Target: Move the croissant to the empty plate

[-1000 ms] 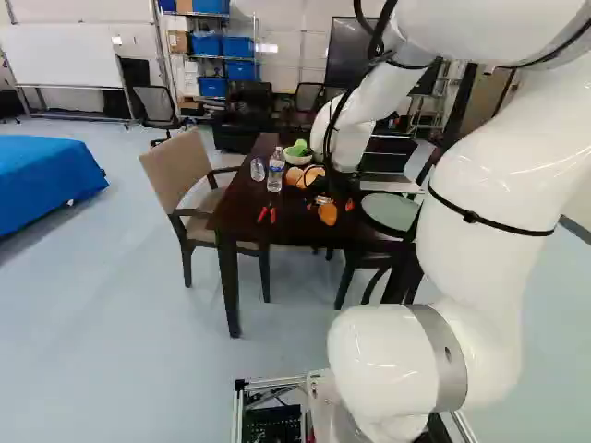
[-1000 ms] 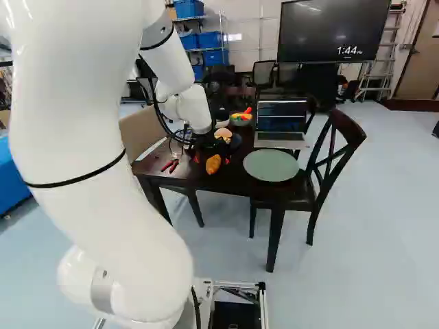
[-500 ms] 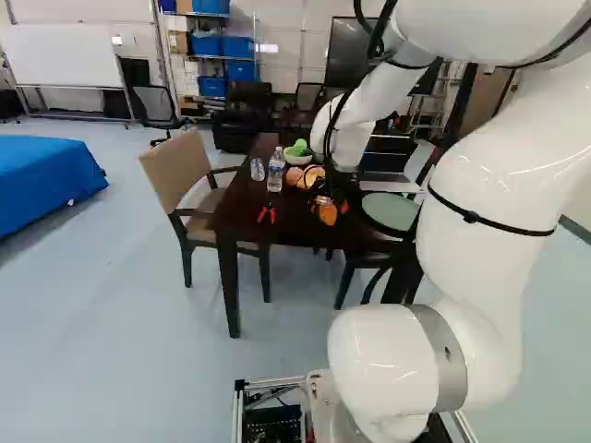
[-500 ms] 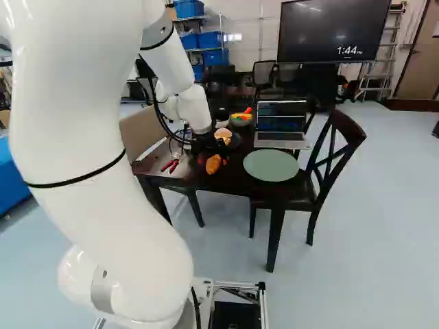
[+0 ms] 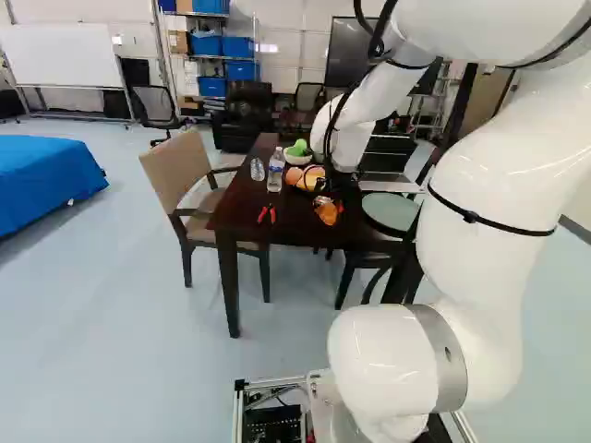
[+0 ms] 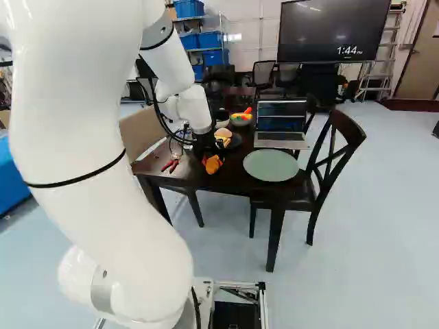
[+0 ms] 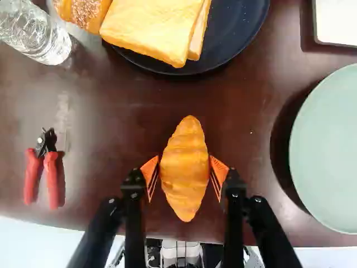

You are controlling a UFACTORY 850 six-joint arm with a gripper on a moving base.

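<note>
Gripping croissant (image 7: 184,167) w/ gripper (image 6: 213,160), btwn both orange pads (image 7: 218,170), nr near edge of table (image 7: 242,106), apart from green plate (image 7: 329,151). Pointing 1 tip ahead, other back twd base; running long axis crosswise to grip. Can't see underside or bits of flanks behind pads; can't tell if touching tabletop. Can see only part of green plate in wrist view. Looks golden-orange, ridged, plump mid, tapering to narrow ends
</note>
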